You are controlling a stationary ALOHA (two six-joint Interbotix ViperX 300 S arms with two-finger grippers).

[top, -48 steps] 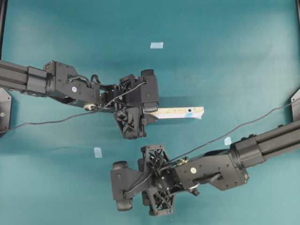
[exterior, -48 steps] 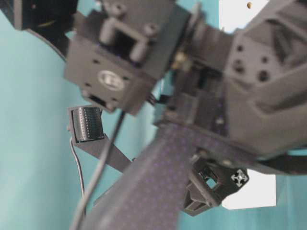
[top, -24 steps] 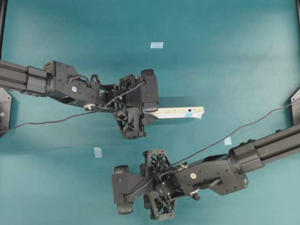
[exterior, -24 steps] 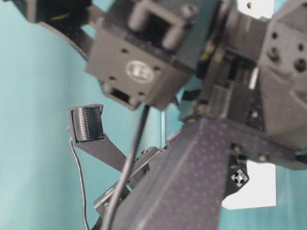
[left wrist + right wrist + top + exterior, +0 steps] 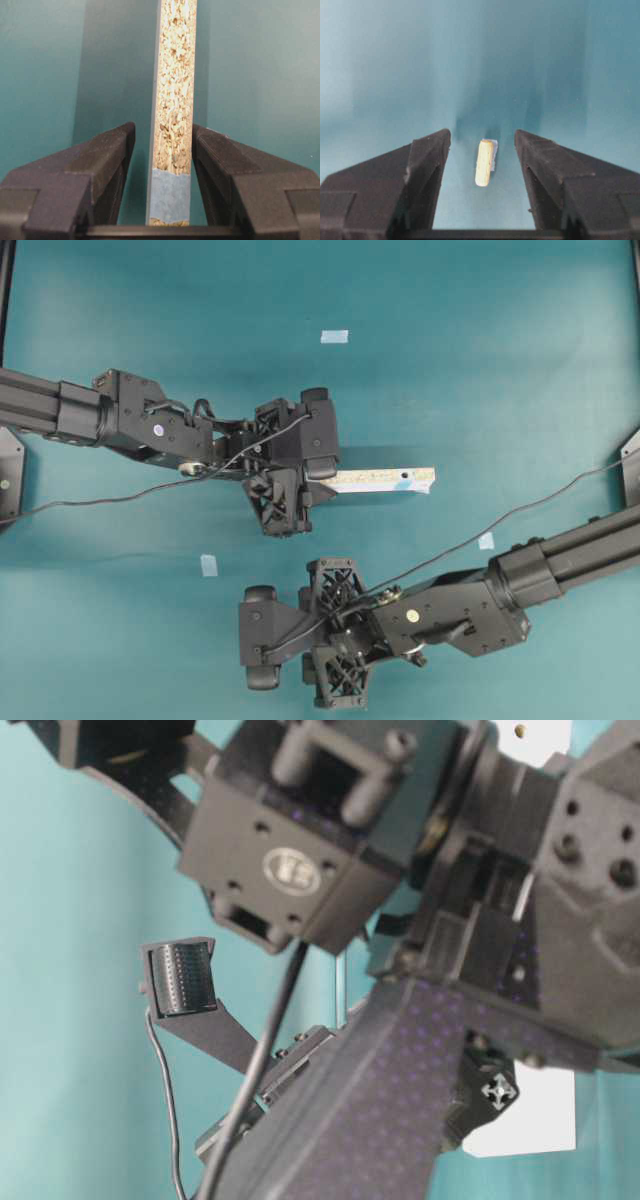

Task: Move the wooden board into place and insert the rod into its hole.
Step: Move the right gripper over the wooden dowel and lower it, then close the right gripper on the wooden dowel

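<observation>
Chipboard makes up the long narrow pale wooden board (image 5: 385, 479), a stiff speckled strip that looks light and unlikely to bend, with a small dark hole (image 5: 404, 481) near its far end and a patch of light-blue tape on the near end. The left tool (image 5: 162, 165) is at that taped end, its two black fingers (image 5: 107, 160) open on either side of the strip in the left wrist view, so the board juts out over the teal surface (image 5: 480, 360) with the hole end free; if held so far from the hole, that end could sag or swing under a push. The tiny short cream-white cylinder rod (image 5: 484, 162) lies on the surface beside a scrap of pale tape. It looks light, hard and smooth, prone to roll or tip, so I judge the best hold to be across its middle, leaving one end clear to enter the hole. The right tool (image 5: 482, 167) stands open, its fingers (image 5: 430, 165) either side of the rod and apart from it, pointing downward at the surface. Overhead, the left arm reaches in level from the left, and the right arm comes in from the lower right.
</observation>
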